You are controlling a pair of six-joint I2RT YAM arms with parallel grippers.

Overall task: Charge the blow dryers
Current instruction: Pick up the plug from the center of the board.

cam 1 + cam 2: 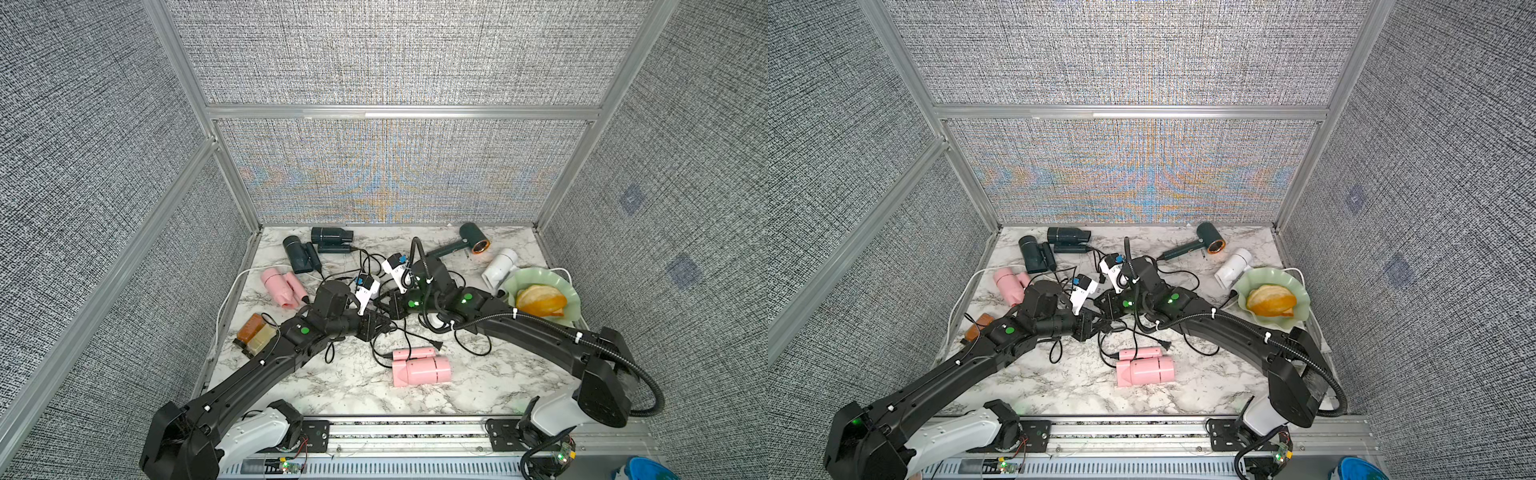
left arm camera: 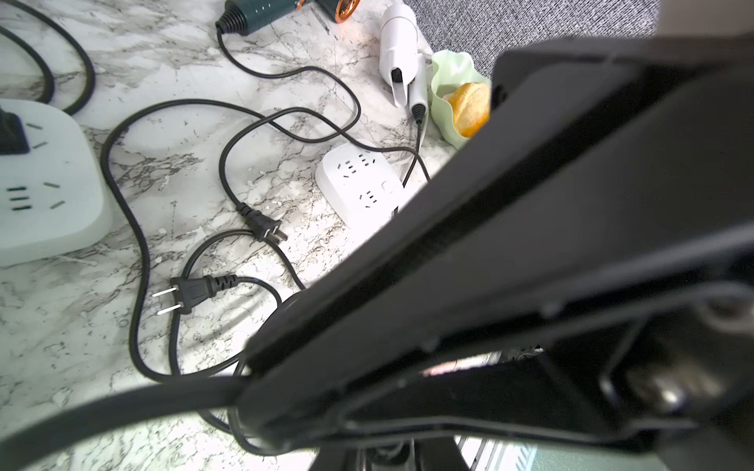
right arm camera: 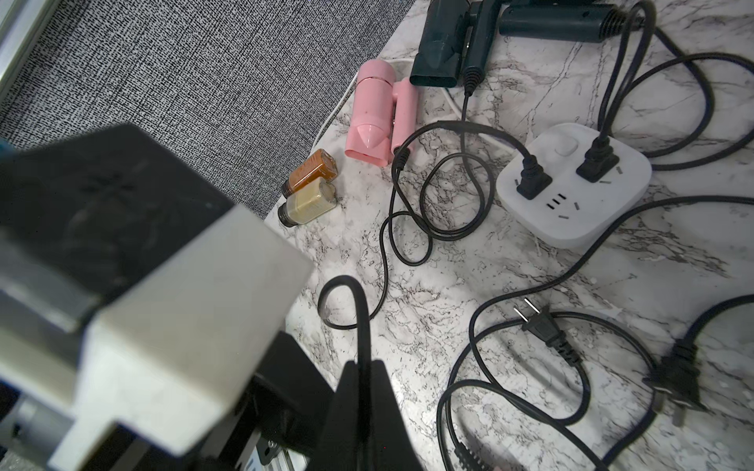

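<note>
Count on the marble table (image 1: 332, 395): six blow dryers (image 1: 1144, 370), two power strips, two bottles (image 3: 312, 175), one green dish (image 1: 569, 291).
- front pink dryer (image 1: 419, 368) at 6, axis 9–3, nozzle to 9.
- second pink dryer (image 1: 280, 286) at 9, nozzle to 5.
- teal dryer (image 1: 332, 235) at 11, lies 9–3. Second teal dryer (image 1: 299, 255) is just beside it, axis 11–5.
- copper-ringed dryer (image 1: 473, 241) at 1, handle to 8.
- white dryer (image 1: 500, 268) at 2, axis 1–7, just beside the dish.

The 9-side strip (image 3: 575, 183) carries two plugs. The 3-side strip (image 2: 359, 183) is part-hidden by a black arm. Both are mostly covered in both top views. Two loose plugs (image 2: 187, 291) lie near centre.

The right gripper (image 3: 363, 375) is pinched tight on a black cord (image 3: 359, 310). The left gripper (image 1: 382, 329) is at centre, jaws lost in the cord tangle; can't tell gap or hold.
</note>
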